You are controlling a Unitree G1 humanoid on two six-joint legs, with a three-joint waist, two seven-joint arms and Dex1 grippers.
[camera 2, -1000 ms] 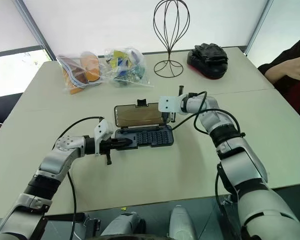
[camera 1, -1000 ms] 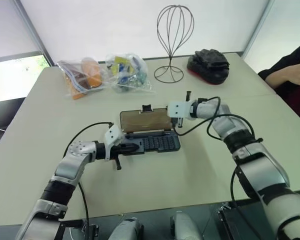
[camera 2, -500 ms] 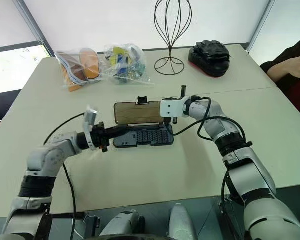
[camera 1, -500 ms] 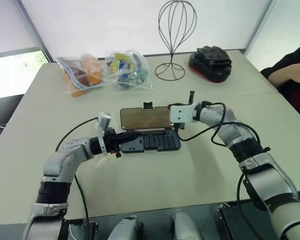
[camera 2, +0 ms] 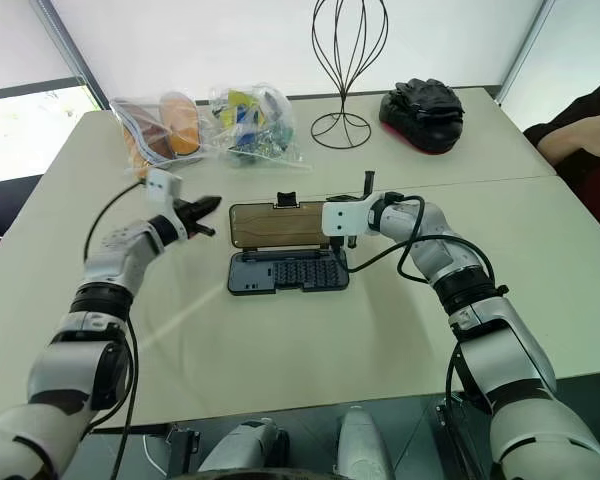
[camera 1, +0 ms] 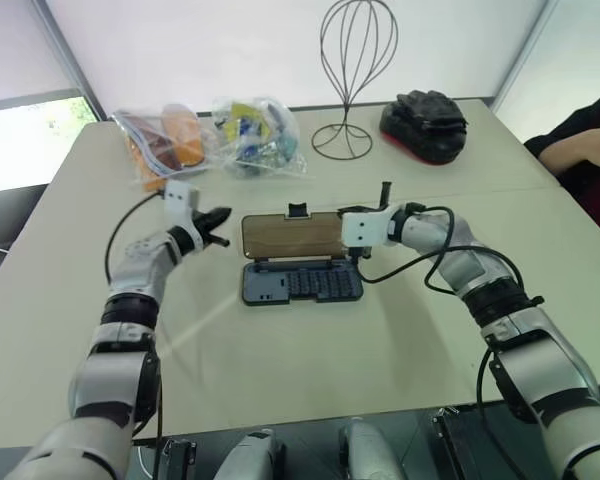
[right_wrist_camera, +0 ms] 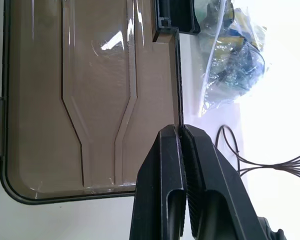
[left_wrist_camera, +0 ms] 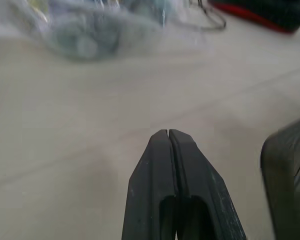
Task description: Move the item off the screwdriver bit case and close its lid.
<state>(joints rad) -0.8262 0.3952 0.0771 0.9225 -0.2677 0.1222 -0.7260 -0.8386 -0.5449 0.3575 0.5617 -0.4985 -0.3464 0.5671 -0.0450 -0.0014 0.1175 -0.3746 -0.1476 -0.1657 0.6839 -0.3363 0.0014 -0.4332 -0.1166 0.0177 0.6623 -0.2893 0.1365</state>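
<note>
The screwdriver bit case (camera 1: 302, 284) is lying open near the middle of the tabletop (camera 1: 380, 340), and you are seeing its lid (camera 1: 292, 236) folded back flat on the far side of the base, latch tab pointing away from you. The rows of bits are reading as a dark grid; single bits are too small to tell apart.

Your right gripper (camera 1: 361, 243) is sitting at the lid's right end, fingers (right_wrist_camera: 182, 165) pressed together with the lid's edge running up to their tips. Whether they are pinching that edge or only touching it is hard to say.

Your left gripper (camera 1: 216, 218) is hanging just left of the lid, apart from the case, fingers (left_wrist_camera: 172, 165) closed on nothing.

Beyond the case, two clear bags (camera 1: 215, 140), a wire stand (camera 1: 348, 80) and a black-and-red object (camera 1: 424, 125) are lining the far edge. A person's arm (camera 1: 580, 150) is cut off to the right of the case. Bare tabletop is lying open in front of the case and to its left.
</note>
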